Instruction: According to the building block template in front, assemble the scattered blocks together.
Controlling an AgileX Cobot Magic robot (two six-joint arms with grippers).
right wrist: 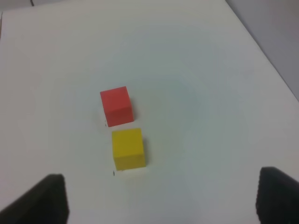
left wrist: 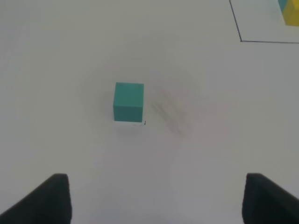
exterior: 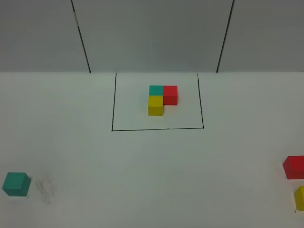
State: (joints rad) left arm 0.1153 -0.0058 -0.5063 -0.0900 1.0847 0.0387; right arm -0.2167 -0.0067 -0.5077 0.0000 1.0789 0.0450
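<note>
Hovering with the left end effector (left wrist: 159,203) wide open, the teal cube (left wrist: 128,100) lying ahead of it, untouched. Holding the right end effector (right wrist: 163,198) equally wide, the red cube (right wrist: 116,105) and yellow cube (right wrist: 127,148) just ahead, probably for picking. Leaving the template (exterior: 161,99) far beyond both, as a model.

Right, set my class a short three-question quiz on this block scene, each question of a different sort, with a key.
1. Multiple choice: in the building block template, which cube sits at the corner of the L? A teal, B red, C yellow.
2. True or false: the left gripper is shut on the loose teal cube.
3. Fill in: in the high view, the loose red cube and the loose yellow cube lie at the ____ edge.
Key: 1 A. 2 false: it is open, apart from the cube. 3 right.
</note>
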